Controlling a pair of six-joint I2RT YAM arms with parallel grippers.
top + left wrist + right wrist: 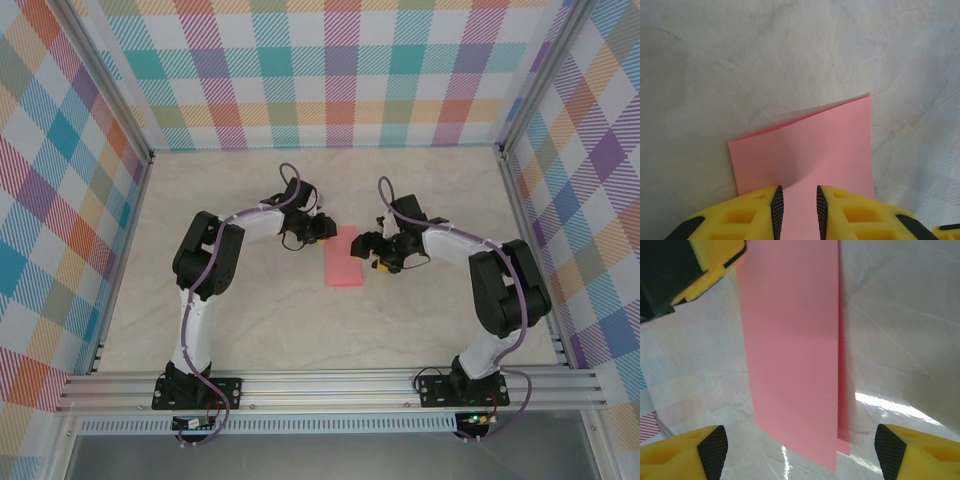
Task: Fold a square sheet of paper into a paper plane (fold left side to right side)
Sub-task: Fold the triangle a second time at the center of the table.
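We see the pink paper (345, 258) folded to a strip, flat on the bench (250, 330) midway between its side edges. The left gripper (797, 191) holds its jaws barely parted over one end, and the right gripper (800, 440) has its jaws spread wide.

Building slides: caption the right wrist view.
Right gripper, jaws wide open, poised over the folded pink paper on the table.
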